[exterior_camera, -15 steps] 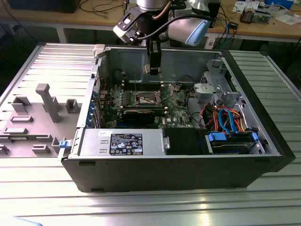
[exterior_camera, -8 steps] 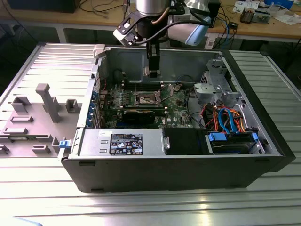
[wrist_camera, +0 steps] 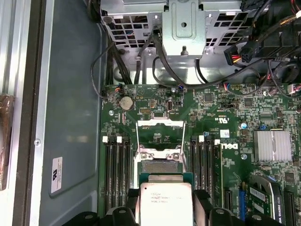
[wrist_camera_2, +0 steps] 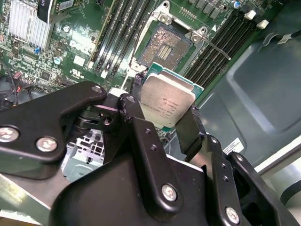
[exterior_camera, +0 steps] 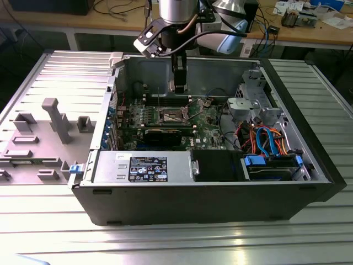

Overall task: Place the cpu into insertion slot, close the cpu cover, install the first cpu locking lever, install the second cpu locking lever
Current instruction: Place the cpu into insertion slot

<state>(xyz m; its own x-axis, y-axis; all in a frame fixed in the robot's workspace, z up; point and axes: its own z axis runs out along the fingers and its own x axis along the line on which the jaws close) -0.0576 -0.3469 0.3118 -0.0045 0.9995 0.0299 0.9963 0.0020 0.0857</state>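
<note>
My gripper (wrist_camera_2: 162,120) is shut on the cpu (wrist_camera_2: 167,101), a flat square chip with a silver-grey top, pinched by its two edges between the black fingers (wrist_camera_2: 134,113). The chip hangs above the green motherboard (wrist_camera_2: 80,47), a little short of the insertion slot (wrist_camera_2: 164,47), whose tan contact field lies uncovered. In the first wrist view the cpu (wrist_camera: 165,202) sits just before the insertion slot (wrist_camera: 160,165), and the cpu cover (wrist_camera: 160,124) stands swung up behind it. In the exterior view the gripper (exterior_camera: 178,85) hovers inside the open computer case over the insertion slot (exterior_camera: 172,116).
Long black memory slots (wrist_camera: 116,169) flank the socket on both sides. A thin metal lever (wrist_camera_2: 214,47) sticks out beside the socket. A silver heatsink (wrist_camera: 272,146), a metal drive cage (exterior_camera: 253,105), bundled cables (exterior_camera: 265,138) and the case walls (exterior_camera: 182,193) surround the board.
</note>
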